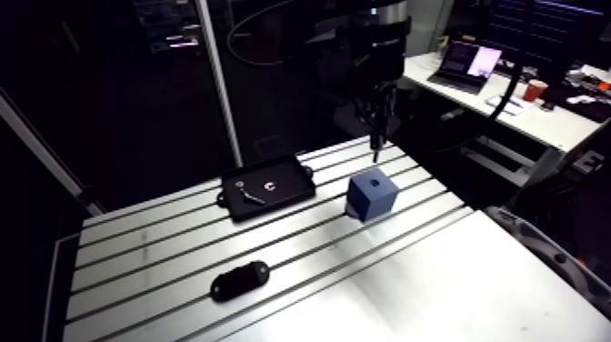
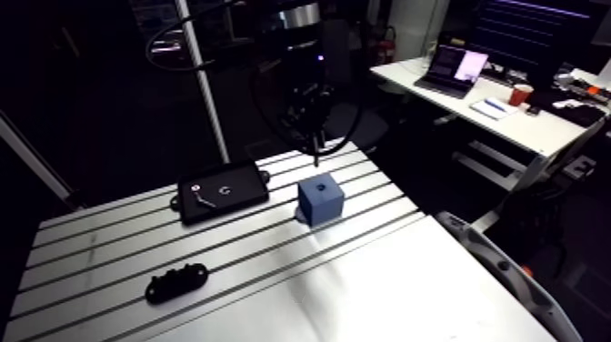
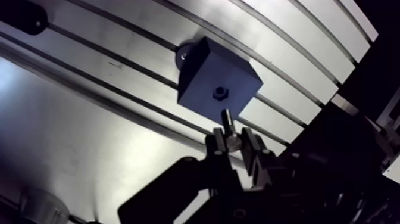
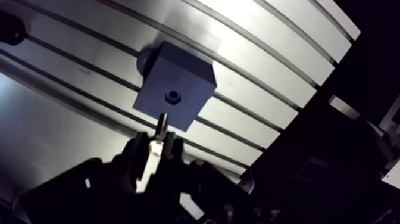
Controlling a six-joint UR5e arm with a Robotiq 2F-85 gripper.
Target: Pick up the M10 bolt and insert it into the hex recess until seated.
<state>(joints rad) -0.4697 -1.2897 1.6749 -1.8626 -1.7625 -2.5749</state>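
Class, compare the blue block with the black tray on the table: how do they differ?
The blue block is a chunky cube; the black tray is low and flat. The block has a hex recess in its top face; the tray holds small loose parts. Both rest on the slotted table.

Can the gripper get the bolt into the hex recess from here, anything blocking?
Likely yes. The gripper is shut on the bolt, whose tip points at the open hex recess on top of the blue block; nothing lies between them.
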